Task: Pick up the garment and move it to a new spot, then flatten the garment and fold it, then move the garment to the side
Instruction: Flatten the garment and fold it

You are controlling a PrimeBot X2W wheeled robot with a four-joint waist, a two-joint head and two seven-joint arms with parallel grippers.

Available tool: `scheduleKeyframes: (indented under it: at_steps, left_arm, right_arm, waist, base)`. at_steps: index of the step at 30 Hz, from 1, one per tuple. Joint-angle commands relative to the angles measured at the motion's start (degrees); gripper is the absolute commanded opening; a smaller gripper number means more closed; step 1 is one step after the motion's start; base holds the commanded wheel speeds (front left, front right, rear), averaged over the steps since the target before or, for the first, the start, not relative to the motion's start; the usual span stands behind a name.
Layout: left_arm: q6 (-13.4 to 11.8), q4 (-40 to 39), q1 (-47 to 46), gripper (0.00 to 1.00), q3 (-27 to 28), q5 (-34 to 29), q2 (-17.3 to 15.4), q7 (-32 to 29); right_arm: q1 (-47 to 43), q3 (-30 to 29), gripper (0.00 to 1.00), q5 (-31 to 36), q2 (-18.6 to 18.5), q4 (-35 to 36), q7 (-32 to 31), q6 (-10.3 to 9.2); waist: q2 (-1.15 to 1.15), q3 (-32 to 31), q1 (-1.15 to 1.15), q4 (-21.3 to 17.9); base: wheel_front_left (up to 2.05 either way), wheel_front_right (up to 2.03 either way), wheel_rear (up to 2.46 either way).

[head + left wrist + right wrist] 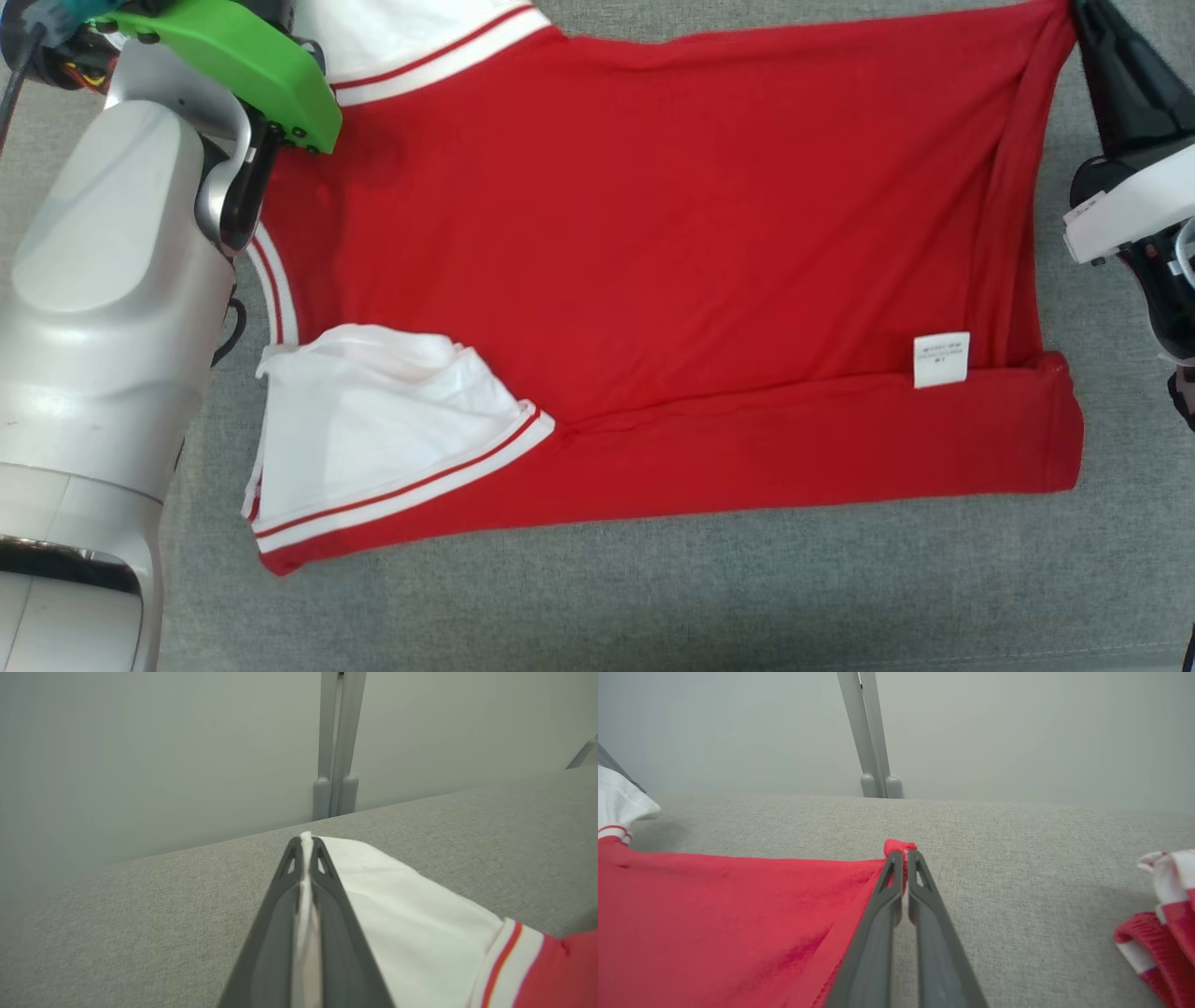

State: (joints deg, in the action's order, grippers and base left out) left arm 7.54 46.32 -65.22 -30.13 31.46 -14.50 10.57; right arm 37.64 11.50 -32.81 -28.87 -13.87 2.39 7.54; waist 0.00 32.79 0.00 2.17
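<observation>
The left hand [306, 842] is pinching tightly the white sleeve [411, 914], the right hand [904, 856] the red corner [899, 845]; the garment [653, 233] is lying stretched between them on the worktop [653, 597].

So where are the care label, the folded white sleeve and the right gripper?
care label [941, 359], head view, its middle.
folded white sleeve [373, 420], head view, bare cloth.
right gripper [904, 855], right wrist view, between fingertips.

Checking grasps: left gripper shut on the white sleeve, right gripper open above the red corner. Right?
No. The right gripper is shut on the garment at its red corner, per the right wrist view. The left gripper is shut on the white sleeve.
</observation>
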Motion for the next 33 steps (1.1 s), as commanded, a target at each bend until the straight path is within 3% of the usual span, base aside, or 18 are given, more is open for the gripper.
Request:
scheduleKeyframes:
  at_steps: [1,9,16,21,25,28,33]
  left_arm:
    - [-0.34,-0.87,-0.65,0.00,0.28,-0.25,-0.78,0.87]
    - [-1.26,-10.13,7.47,0.00,0.90,0.53,-2.88,3.15]
    - [-7.71,-26.73,26.29,0.00,2.51,2.16,-6.04,3.88]
    - [-13.22,-38.86,41.27,0.00,3.28,4.99,-8.15,1.03]
    - [-16.23,-44.73,49.61,0.00,3.24,7.09,-8.90,-1.35]
    - [-17.58,-46.76,53.32,0.00,3.05,8.49,-9.04,-2.58]
    - [-17.59,-46.17,56.71,0.00,2.83,10.50,-8.97,-3.91]
  right_arm:
    - [0.12,-0.57,0.00,0.01,-0.37,0.59,1.05,-0.10]
    - [-6.03,-1.29,0.00,-1.96,0.61,2.79,3.33,-0.08]
    - [-13.61,-0.81,0.00,-2.31,1.13,1.64,6.13,-0.08]
    - [-17.45,-0.97,0.00,-3.41,1.83,0.58,8.20,-0.08]
    - [-20.73,-1.85,0.00,-4.07,2.35,1.13,9.50,-0.08]
    - [-23.72,-2.69,0.00,-4.30,2.77,2.21,10.00,-0.08]
    - [-29.53,-4.47,0.00,-4.03,4.61,4.31,9.99,-0.08]
  waist:
    - [0.00,-1.04,0.00,0.42]
    - [0.00,-3.80,0.00,1.07]
    - [0.00,-5.56,0.00,1.28]
    - [0.00,-6.92,0.00,1.54]
    - [0.00,-8.13,0.00,1.90]
    - [0.00,-8.94,0.00,2.07]
    - [0.00,-9.96,0.00,1.90]
  base:
    - [0.00,0.00,0.00]
    - [0.00,0.00,0.00]
    - [0.00,0.00,0.00]
    - [0.00,0.00,0.00]
    - [0.00,0.00,0.00]
    - [0.00,0.00,0.00]
    - [0.00,0.00,0.00]
